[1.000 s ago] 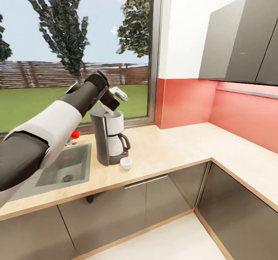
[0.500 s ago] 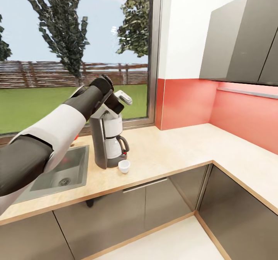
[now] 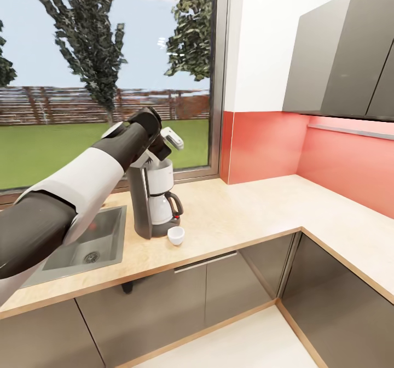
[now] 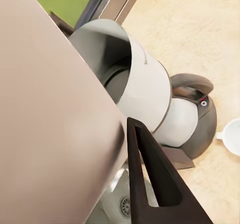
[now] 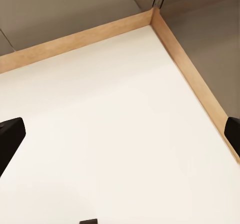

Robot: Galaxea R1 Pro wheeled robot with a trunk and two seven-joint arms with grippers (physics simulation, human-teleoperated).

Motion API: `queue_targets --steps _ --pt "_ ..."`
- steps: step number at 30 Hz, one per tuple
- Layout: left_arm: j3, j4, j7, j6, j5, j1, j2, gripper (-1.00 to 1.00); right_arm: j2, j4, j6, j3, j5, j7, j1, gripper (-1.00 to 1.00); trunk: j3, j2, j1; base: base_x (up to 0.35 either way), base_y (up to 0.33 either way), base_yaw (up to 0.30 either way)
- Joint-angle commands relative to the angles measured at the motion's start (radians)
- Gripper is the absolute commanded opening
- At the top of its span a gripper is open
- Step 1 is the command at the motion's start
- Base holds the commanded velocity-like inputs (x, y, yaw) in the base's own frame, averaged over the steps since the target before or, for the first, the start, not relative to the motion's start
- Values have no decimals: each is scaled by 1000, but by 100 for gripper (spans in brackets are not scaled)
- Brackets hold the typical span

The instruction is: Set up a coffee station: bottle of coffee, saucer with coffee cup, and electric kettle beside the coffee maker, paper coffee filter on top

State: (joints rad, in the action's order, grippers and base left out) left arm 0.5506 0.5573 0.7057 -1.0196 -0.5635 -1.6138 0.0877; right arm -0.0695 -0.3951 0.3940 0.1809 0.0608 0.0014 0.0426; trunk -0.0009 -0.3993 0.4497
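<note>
The coffee maker [image 3: 150,204] was dark grey with a white filter basket and a small red switch. Beside it, the coffee cup [image 3: 175,235] was plain white. The bench [image 3: 246,215] was light beige with a wood grain, over dark grey cabinets [image 3: 219,286]. The wall panel [image 3: 262,144] was coral red, the floor [image 5: 120,134] white with tan wooden skirting.
</note>
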Motion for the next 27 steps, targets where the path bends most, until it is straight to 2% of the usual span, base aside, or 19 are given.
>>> queue_targets --steps 1,5,12,21,27 --pt "4 1 5 3 -22 -1 0 -100 1 1 3 5 7 0 0 100 0 -1 0 0 0 0" --pt "3 4 6 0 -64 -2 1 -100 1 1 3 5 7 0 0 100 0 -1 0 0 0 0" --pt "0 6 6 0 -69 -1 3 -100 1 1 3 5 7 0 0 100 0 -1 0 124 0 0" --pt "-2 6 6 -1 -69 -1 18 -100 1 1 3 5 5 0 0 100 0 -1 0 16 0 0" --pt "-3 5 6 0 -70 1 17 -100 1 1 3 5 6 0 0 100 0 -1 0 155 0 0"
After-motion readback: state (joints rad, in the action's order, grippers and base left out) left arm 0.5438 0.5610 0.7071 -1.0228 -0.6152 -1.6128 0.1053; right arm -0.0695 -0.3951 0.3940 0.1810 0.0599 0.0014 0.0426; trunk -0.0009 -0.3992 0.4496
